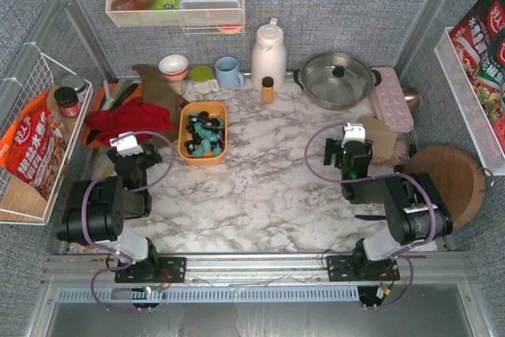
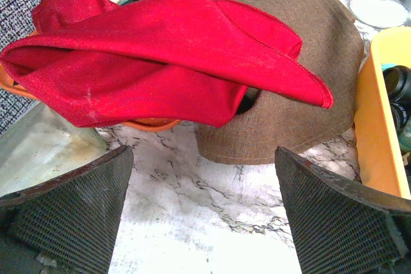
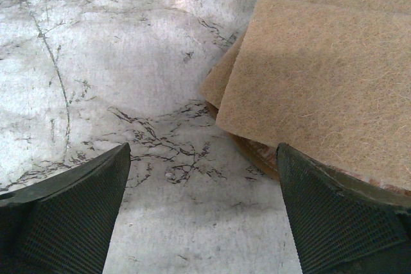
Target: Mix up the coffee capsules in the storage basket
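The orange-yellow storage basket (image 1: pixel 185 138) sits on the marble table, left of centre. Teal and black coffee capsules (image 1: pixel 205 133) lie piled inside it. My left gripper (image 1: pixel 130 141) rests low to the basket's left, open and holding nothing. In the left wrist view its jaws (image 2: pixel 203 158) stand wide over bare marble, with the basket's wall (image 2: pixel 376 133) and a few capsules (image 2: pixel 398 88) at the right edge. My right gripper (image 1: pixel 353 136) is far to the basket's right, open and holding nothing. Only marble lies between the right gripper's (image 3: pixel 203 152) fingers in its wrist view.
A red cloth (image 2: pixel 160 56) and a brown cloth (image 2: pixel 289 94) lie just ahead of the left gripper. Tan fibre pads (image 3: pixel 321 75) sit beside the right one. A white jug (image 1: pixel 268 53), lidded pot (image 1: pixel 338 76), cups, pink tray (image 1: pixel 390 96) and round wooden board (image 1: pixel 446 179) line the back and right.
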